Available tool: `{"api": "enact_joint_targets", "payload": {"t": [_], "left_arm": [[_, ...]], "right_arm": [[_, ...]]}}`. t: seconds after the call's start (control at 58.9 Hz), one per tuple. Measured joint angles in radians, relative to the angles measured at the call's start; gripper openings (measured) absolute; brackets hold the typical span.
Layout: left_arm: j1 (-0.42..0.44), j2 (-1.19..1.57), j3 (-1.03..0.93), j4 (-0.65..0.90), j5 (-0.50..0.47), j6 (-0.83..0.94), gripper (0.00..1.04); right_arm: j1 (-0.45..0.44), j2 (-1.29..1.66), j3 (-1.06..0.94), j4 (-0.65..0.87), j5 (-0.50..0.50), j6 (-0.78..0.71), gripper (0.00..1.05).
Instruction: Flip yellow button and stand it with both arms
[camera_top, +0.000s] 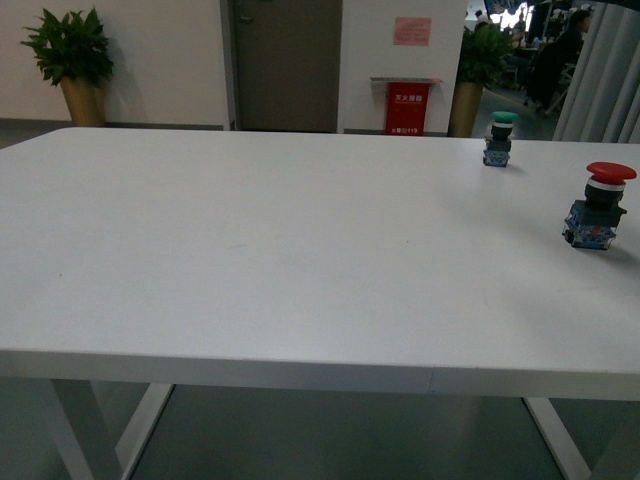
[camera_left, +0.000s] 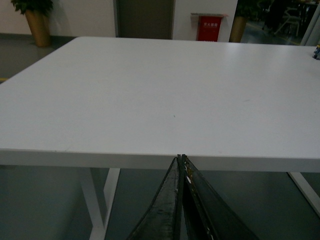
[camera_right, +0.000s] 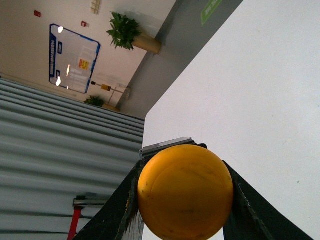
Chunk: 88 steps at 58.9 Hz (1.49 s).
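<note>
Cap of the yellow button fills the lower centre of my right wrist frame, seemingly clamped between the fingers of the right gripper, though it hides their contact. My left gripper sits pressed together at lower centre, by the table edge.

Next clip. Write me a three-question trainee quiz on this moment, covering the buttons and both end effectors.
1. True or false: the left end effector is shut and empty.
2. What sits between the right end effector's fingers? A. a grey bolt B. a yellow dome-capped push-button C. nothing
3. Front view: how many push-buttons stand on the white table?
Key: 1 true. 2 B. 3 two: the red mushroom-capped button and the green-capped button.
</note>
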Motion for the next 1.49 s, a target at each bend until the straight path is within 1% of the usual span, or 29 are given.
{"api": "enact_joint_targets", "payload": {"t": [0.288, 0.322, 0.373, 0.424, 0.441, 0.509, 0.526, 0.56, 0.577, 0.611, 0.73, 0.746, 0.78, 0.814, 0.865, 0.933, 1.035, 1.086, 1.171, 1.188, 1.205, 1.255, 1.374, 1.408, 1.493], "left_arm": [[0.000, -0.021, 0.000, -0.006, 0.000, 0.000, 0.04], [0.000, -0.020, 0.000, -0.006, 0.000, 0.000, 0.07], [0.000, -0.020, 0.000, -0.006, 0.000, -0.001, 0.16], [0.000, -0.021, 0.000, -0.006, 0.000, 0.000, 0.27], [0.000, -0.021, 0.000, -0.006, 0.000, 0.000, 0.32], [0.000, -0.020, 0.000, -0.006, 0.000, 0.000, 0.47], [0.000, -0.020, 0.000, -0.006, 0.000, -0.001, 0.52], [0.000, -0.021, 0.000, -0.006, 0.000, -0.001, 0.59], [0.000, -0.020, 0.000, -0.006, 0.000, 0.000, 0.65], [0.000, -0.021, 0.000, -0.006, 0.000, 0.000, 0.72], [0.000, -0.020, 0.000, -0.006, 0.000, 0.000, 0.89], [0.000, -0.021, 0.000, -0.006, 0.000, -0.001, 0.95], [0.000, -0.021, 0.000, -0.006, 0.000, 0.000, 1.00], [0.000, -0.020, 0.000, -0.006, 0.000, 0.000, 1.01], [0.000, -0.021, 0.000, -0.006, 0.000, 0.000, 0.98], [0.000, -0.021, 0.000, -0.006, 0.000, 0.000, 0.99], [0.000, -0.020, 0.000, -0.006, 0.000, 0.000, 0.99], [0.000, -0.021, 0.000, -0.006, 0.000, 0.000, 0.99], [0.000, -0.021, 0.000, -0.006, 0.000, 0.000, 0.99], [0.000, -0.021, 0.000, -0.006, 0.000, 0.000, 0.99], [0.000, -0.020, 0.000, -0.006, 0.000, 0.000, 0.99], [0.000, -0.021, 0.000, -0.006, 0.000, 0.000, 0.99], [0.000, -0.021, 0.000, -0.006, 0.000, 0.000, 0.99], [0.000, -0.021, 0.000, -0.006, 0.000, 0.000, 0.99], [0.000, -0.021, 0.000, -0.006, 0.000, 0.000, 0.99]], "right_arm": [[-0.002, -0.001, 0.001, -0.010, 0.001, -0.006, 0.35], [-0.002, -0.001, 0.005, -0.018, 0.001, -0.011, 0.35], [-0.002, 0.000, 0.014, -0.029, 0.004, -0.018, 0.35], [0.002, 0.007, 0.040, -0.056, 0.022, -0.039, 0.35], [0.005, 0.010, 0.050, -0.066, 0.036, -0.054, 0.35], [0.025, 0.034, 0.114, -0.153, 0.106, -0.171, 0.35], [0.028, 0.041, 0.126, -0.169, 0.117, -0.195, 0.35], [0.032, 0.068, 0.170, -0.225, 0.154, -0.277, 0.35], [0.034, 0.080, 0.191, -0.248, 0.166, -0.310, 0.35], [0.033, 0.124, 0.257, -0.306, 0.209, -0.404, 0.35], [0.018, 0.220, 0.409, -0.415, 0.314, -0.575, 0.35], [0.014, 0.237, 0.437, -0.432, 0.330, -0.612, 0.35], [0.004, 0.289, 0.527, -0.484, 0.375, -0.697, 0.35], [-0.002, 0.325, 0.591, -0.520, 0.403, -0.752, 0.35], [-0.010, 0.386, 0.700, -0.576, 0.444, -0.838, 0.35], [-0.014, 0.462, 0.838, -0.654, 0.477, -0.929, 0.35], [-0.015, 0.565, 1.023, -0.780, 0.490, -1.015, 0.35], [-0.014, 0.634, 1.140, -0.866, 0.490, -1.047, 0.35], [-0.011, 0.719, 1.281, -0.972, 0.494, -1.070, 0.35], [-0.010, 0.756, 1.342, -1.017, 0.495, -1.075, 0.35], [-0.010, 0.756, 1.342, -1.017, 0.495, -1.075, 0.35], [-0.006, 0.826, 1.435, -1.081, 0.499, -1.083, 0.35], [-0.004, 0.914, 1.548, -1.168, 0.511, -1.079, 0.35], [-0.005, 0.953, 1.600, -1.215, 0.529, -1.064, 0.35], [-0.005, 0.995, 1.666, -1.278, 0.555, -1.021, 0.35]]}}
